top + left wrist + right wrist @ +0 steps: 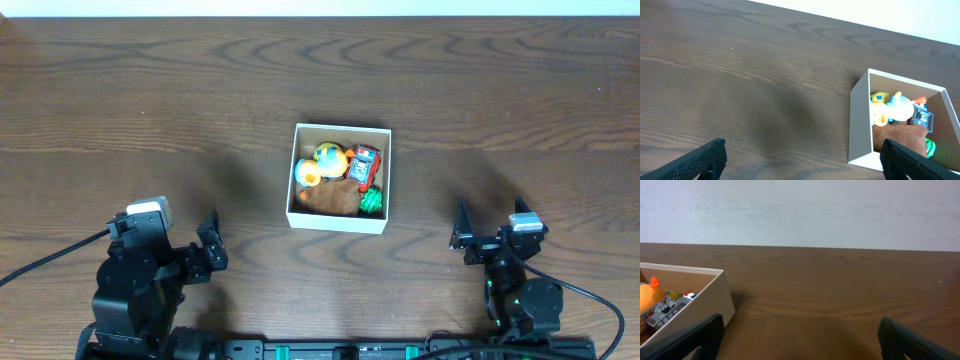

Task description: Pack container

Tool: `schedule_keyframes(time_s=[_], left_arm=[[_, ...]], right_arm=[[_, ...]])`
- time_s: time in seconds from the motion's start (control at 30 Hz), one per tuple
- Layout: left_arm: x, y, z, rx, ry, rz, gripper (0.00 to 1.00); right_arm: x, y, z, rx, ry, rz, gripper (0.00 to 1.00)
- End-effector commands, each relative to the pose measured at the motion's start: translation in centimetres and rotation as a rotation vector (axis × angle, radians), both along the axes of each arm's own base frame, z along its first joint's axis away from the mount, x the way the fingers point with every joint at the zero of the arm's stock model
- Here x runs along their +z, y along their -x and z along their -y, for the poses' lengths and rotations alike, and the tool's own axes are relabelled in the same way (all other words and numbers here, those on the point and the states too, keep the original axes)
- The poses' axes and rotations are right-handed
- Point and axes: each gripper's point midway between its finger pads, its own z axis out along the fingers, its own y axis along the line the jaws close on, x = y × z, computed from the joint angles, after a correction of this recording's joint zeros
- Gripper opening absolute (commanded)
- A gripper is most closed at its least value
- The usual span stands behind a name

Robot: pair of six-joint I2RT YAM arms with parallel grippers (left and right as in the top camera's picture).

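A dark, wood-grained desk [150, 120] stretches to a pale wall. The container [337, 221], a square cardboard box with smooth white walls and a plain brown inside, sits mid-desk between my two arms, mouth up and turned slightly askew. Being square, it has no long axis. Inside it are a rounded yellow-orange toy [328, 158], a blocky red toy [366, 165], a brown lump [335, 198] and something green [372, 200]. My left jaws and right jaws both stand wide apart, grasping nothing.
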Motion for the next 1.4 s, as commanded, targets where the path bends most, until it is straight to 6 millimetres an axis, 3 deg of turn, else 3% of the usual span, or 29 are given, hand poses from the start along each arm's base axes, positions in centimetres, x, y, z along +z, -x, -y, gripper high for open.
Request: schedule_keyframes(time_s=[0.0, 0.57, 0.77, 0.9, 1.37], left_arm=[[0.0, 0.0, 0.1, 0.001, 0.010, 0.001, 0.98], [-0.2, 0.1, -0.2, -0.001, -0.027, -0.006, 0.98], [-1.8, 1.8, -1.9, 0.068, -0.045, -0.045, 0.98], [-4.1, 2.5, -2.7, 0.111, -0.040, -0.014, 0.98], [-7.2, -3.5, -2.8, 0.107, -0.080, 0.349, 0.98]], right_arm=[[-0.1, 0.0, 0.4, -0.021, -0.016, -0.003, 0.99], [-0.1, 0.0, 0.4, -0.022, -0.016, -0.003, 0.99], [-0.1, 0.0, 0.4, -0.022, -0.016, -0.003, 0.99], [-0.1, 0.0, 0.4, -0.021, -0.016, -0.003, 0.99], [-0.1, 0.0, 0.4, -0.021, -0.016, -0.003, 0.99]])
